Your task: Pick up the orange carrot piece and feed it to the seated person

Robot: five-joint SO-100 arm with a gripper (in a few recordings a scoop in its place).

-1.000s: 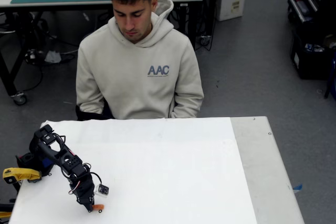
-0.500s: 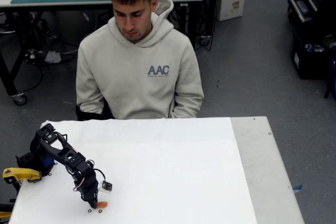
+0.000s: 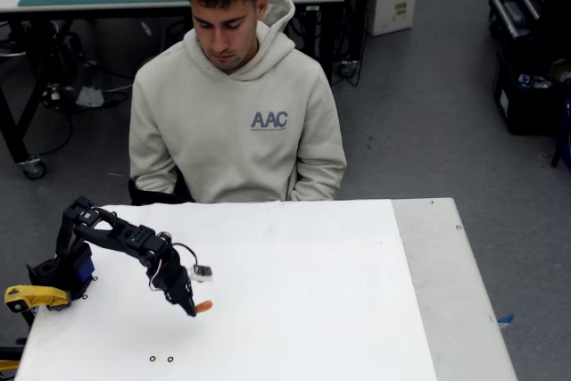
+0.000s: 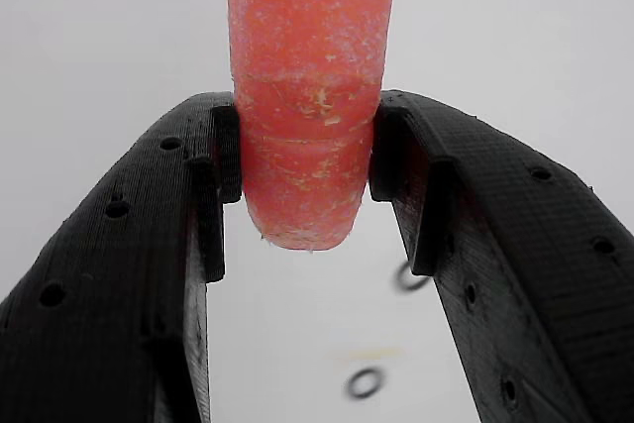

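My black gripper (image 3: 194, 308) is shut on the orange carrot piece (image 3: 204, 306), holding it a little above the white table (image 3: 294, 301) at the left. In the wrist view the carrot piece (image 4: 309, 96) sits clamped between both black fingers (image 4: 149, 235), its rounded end poking down between them, and the gripper (image 4: 305, 141) grips it near that end. The seated person (image 3: 234, 113) in a beige hoodie sits behind the table's far edge, head bowed toward the table, well beyond the gripper.
Two small black rings (image 3: 161, 359) lie on the table near its front edge, below the gripper. A yellow clamp (image 3: 31, 296) holds the arm's base at the left edge. A grey strip (image 3: 446, 292) runs along the table's right side.
The gripper has lifted the carrot piece off the table near the two rings and carried it up and to the right, toward the person. The arm has stretched out.
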